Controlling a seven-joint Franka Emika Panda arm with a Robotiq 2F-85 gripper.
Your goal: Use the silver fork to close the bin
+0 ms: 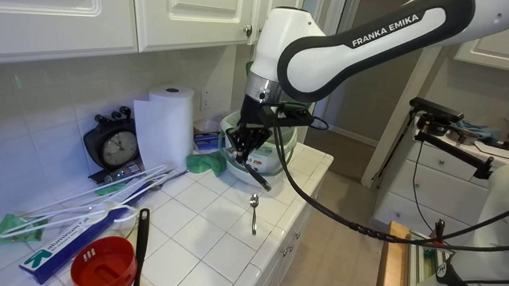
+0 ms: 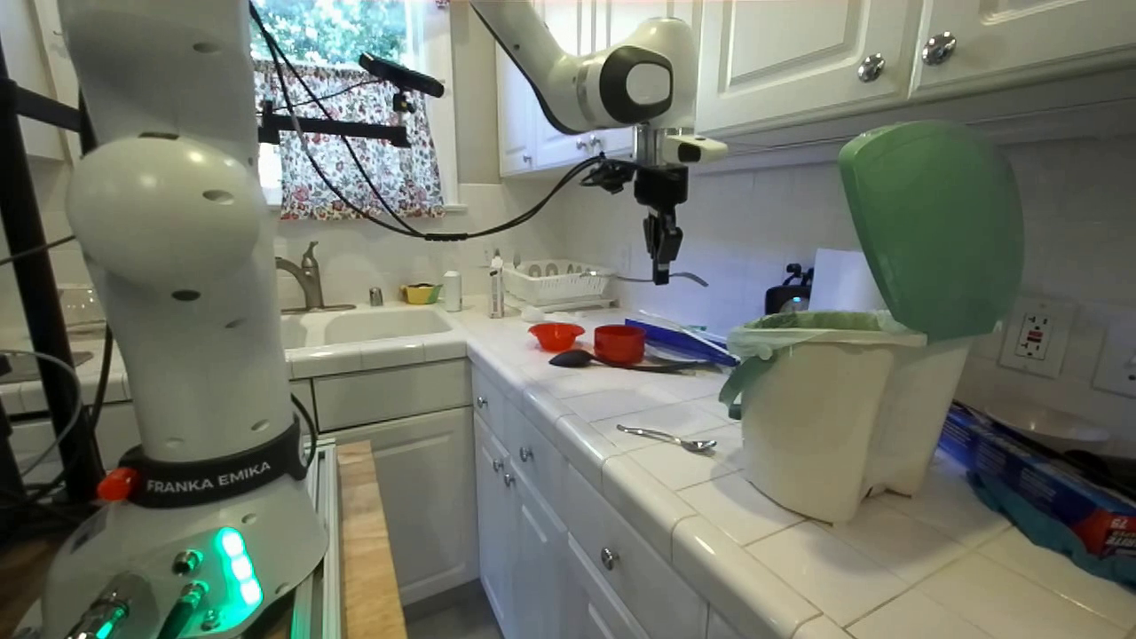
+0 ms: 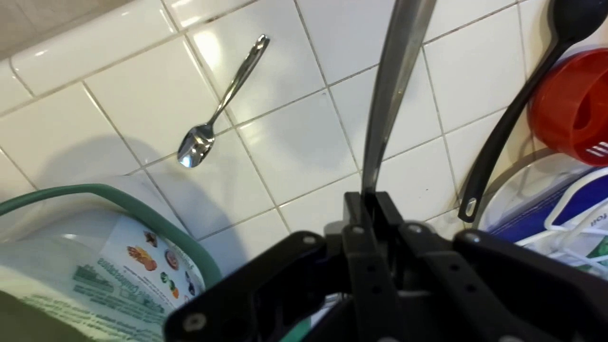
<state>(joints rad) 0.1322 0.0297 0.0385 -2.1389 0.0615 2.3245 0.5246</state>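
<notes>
Gripper (image 3: 369,198) pinched fork (image 3: 392,85) above counter (image 2: 852,559), near bin (image 2: 808,435) (lid (image 2: 936,222) up); closing probably called for a firm hold, fork behind lid, and a slow push forward to tip it.

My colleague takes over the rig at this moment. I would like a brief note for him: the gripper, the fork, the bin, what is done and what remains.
Gripper: jaws shut on the silver fork.
Bin: on the counter, green lid standing open.
Fork: held in the air, apart from the lid.
Done: fork is gripped.
Left: push the lid shut with the fork.
The spoon on the counter is not part of this job.
</notes>
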